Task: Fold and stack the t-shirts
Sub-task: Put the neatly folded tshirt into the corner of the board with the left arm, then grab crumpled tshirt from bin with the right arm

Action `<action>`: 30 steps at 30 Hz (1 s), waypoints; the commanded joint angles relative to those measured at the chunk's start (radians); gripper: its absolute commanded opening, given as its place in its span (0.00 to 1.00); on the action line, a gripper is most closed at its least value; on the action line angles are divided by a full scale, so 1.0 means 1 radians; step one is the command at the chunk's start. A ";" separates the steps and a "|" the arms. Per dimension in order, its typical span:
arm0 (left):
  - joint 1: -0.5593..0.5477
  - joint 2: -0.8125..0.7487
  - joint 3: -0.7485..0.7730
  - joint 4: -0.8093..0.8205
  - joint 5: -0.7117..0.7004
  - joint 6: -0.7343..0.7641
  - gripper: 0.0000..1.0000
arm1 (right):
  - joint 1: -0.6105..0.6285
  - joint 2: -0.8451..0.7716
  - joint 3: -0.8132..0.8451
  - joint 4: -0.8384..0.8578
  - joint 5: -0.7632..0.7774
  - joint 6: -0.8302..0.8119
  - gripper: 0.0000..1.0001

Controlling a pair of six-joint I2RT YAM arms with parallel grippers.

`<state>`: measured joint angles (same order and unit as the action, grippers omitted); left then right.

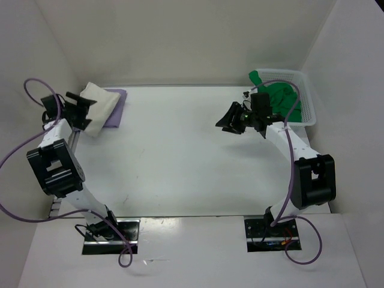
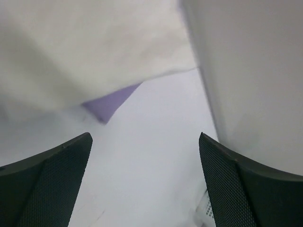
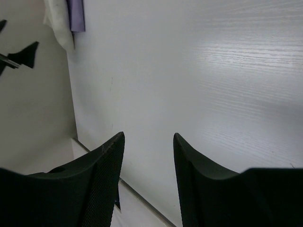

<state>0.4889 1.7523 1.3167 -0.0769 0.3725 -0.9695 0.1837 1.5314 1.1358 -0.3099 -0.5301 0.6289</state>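
A folded cream white t-shirt (image 1: 97, 103) lies on top of a folded lavender t-shirt (image 1: 115, 109) at the far left of the table. My left gripper (image 1: 81, 111) is open and empty just beside this stack; in the left wrist view the cream shirt (image 2: 85, 47) and a lavender corner (image 2: 111, 103) lie ahead of the gripper (image 2: 144, 156). A bright green t-shirt (image 1: 282, 99) lies bunched in the white mesh basket (image 1: 307, 96) at the far right. My right gripper (image 1: 231, 122) is open and empty above the table, left of the basket.
White walls enclose the table on three sides. The right wrist view shows the bare white table (image 3: 199, 71), the right gripper (image 3: 147, 142), and the shirt stack (image 3: 66, 19) far off by the left wall.
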 commanded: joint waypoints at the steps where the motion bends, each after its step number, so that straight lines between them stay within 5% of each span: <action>1: -0.029 -0.083 -0.104 -0.032 0.069 -0.041 1.00 | 0.000 -0.002 -0.008 0.008 -0.030 -0.029 0.52; 8: -0.029 -0.333 -0.229 -0.087 -0.023 -0.031 1.00 | 0.000 0.018 0.031 0.018 0.004 0.008 0.52; 9: -0.048 -0.342 -0.229 -0.087 -0.012 -0.018 1.00 | 0.000 0.027 0.042 0.029 0.019 0.017 0.47; 13: -0.225 -0.332 -0.217 -0.045 0.016 0.040 1.00 | 0.000 0.077 0.157 0.031 0.195 0.041 0.01; 14: -0.322 -0.323 -0.217 -0.035 0.031 0.055 0.96 | 0.000 0.097 0.235 0.013 0.235 0.041 0.00; 18: -0.559 -0.257 -0.200 -0.035 0.077 0.135 0.56 | -0.087 0.208 0.409 -0.032 0.352 0.041 0.00; 21: -0.717 -0.218 -0.182 -0.060 0.089 0.187 0.40 | -0.180 0.285 0.508 -0.064 0.492 0.041 0.04; 23: -0.777 -0.209 -0.212 -0.060 0.098 0.187 0.38 | -0.251 0.353 0.579 -0.101 0.544 0.029 0.09; 30: -0.880 -0.149 -0.278 -0.006 0.186 0.175 0.49 | -0.374 0.567 0.726 -0.090 0.518 -0.021 0.50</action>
<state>-0.3923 1.5723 1.0531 -0.1268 0.5079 -0.8143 -0.1886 2.0167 1.7943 -0.3691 -0.0330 0.6456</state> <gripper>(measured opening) 0.493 0.478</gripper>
